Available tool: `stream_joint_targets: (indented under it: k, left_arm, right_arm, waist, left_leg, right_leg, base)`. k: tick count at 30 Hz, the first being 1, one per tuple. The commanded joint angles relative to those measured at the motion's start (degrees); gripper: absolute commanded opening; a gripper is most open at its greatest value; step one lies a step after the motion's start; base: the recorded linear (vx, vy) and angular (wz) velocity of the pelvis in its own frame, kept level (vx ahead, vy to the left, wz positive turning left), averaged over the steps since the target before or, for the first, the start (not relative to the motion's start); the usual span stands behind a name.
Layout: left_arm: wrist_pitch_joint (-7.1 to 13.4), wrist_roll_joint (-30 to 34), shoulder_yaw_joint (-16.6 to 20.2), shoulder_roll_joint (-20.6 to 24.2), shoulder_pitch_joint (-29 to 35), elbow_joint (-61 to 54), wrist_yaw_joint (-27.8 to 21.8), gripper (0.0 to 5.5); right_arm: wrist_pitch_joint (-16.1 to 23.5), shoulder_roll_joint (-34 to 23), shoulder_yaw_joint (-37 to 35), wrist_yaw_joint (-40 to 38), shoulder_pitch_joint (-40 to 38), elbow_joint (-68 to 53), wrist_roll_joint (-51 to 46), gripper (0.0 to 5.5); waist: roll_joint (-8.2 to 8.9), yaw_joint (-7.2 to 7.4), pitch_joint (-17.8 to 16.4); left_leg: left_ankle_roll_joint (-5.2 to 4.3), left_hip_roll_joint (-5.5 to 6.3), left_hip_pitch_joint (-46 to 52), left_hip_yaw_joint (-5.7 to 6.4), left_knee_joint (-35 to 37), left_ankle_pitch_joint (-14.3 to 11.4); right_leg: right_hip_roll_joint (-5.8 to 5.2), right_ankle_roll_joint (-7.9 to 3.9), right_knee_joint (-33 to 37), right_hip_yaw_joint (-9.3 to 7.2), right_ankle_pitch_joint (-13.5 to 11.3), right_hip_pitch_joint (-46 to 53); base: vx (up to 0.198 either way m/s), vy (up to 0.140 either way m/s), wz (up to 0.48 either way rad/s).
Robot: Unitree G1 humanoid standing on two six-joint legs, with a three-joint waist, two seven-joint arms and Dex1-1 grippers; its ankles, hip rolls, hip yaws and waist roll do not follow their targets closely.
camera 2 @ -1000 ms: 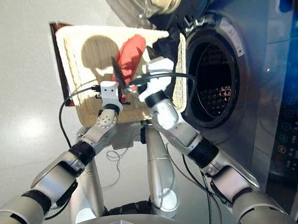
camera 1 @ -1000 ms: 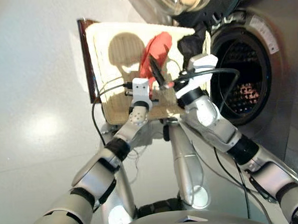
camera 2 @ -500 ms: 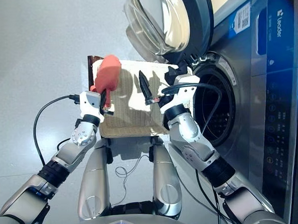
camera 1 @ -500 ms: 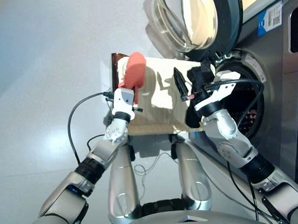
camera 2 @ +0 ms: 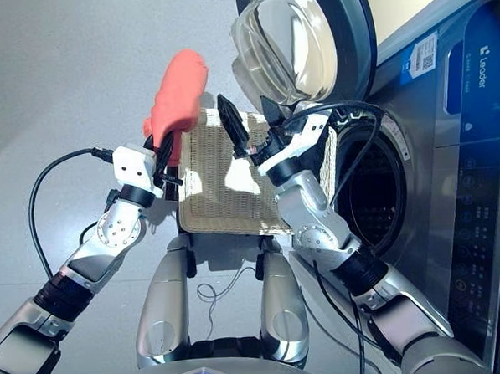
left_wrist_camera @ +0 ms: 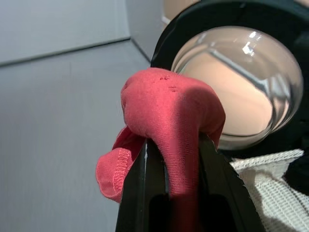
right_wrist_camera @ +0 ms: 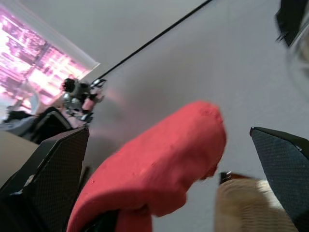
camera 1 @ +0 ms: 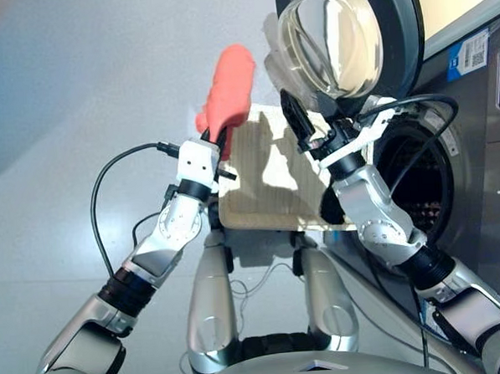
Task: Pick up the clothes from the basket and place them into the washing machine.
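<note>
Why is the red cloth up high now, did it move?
Yes. The left claw lifted the red cloth out of the basket, above its rim.

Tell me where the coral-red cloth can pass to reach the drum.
The drum hole of the washing machine is open and dark. In front of it it is crowded: the right tool, open, and the door. The basket still holds a black cloth. The left tool grips the coral-red cloth.

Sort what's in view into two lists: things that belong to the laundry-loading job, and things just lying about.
Job:
- coral-red cloth, clamped in the left pincer
- cream wicker basket with a black cloth in it
- washing machine with its door swung open
- right pincer, open, holding nothing

Lying about:
- thin cable on the floor
</note>
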State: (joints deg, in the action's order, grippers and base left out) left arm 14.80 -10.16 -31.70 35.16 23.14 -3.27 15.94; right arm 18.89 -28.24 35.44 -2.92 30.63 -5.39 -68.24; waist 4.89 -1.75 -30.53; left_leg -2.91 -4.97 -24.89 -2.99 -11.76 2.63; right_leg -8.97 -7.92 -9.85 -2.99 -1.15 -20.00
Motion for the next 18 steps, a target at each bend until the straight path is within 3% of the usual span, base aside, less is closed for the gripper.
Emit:
stream_joint_targets:
  k: [1, 18]
  left_arm:
    - [5.86, 5.23, -2.72, 1.18, 3.92, -9.56, 0.38, 0.00]
    - [6.24, 11.71, -7.11, 2.79, 9.81, -10.40, 2.38, 0.00]
  right_arm:
    - [0.80, -0.14, -0.32, 3.40, 4.98, -5.91, -3.31, 5.50]
    - [0.28, 1.45, 5.51, 4.61, 14.70, -1.86, -9.86, 5.50]
  waist:
    - [-2.24, 0.05, 2.18]
    - [-2.68, -0.94, 2.19]
  left_leg:
    - [-1.03, 2.41, 2.97, -2.12, 1.95, -0.22]
    - [-0.79, 2.51, 1.09, -1.80, 0.62, -0.42]
  right_leg:
    - [0.50, 0.09, -3.70, 0.75, -0.83, -4.17]
    - [0.06, 0.30, -4.50, 1.16, -0.83, -5.58]
  base:
    - [0.000, 0.000, 0.000]
    - [0.000, 0.000, 0.000]
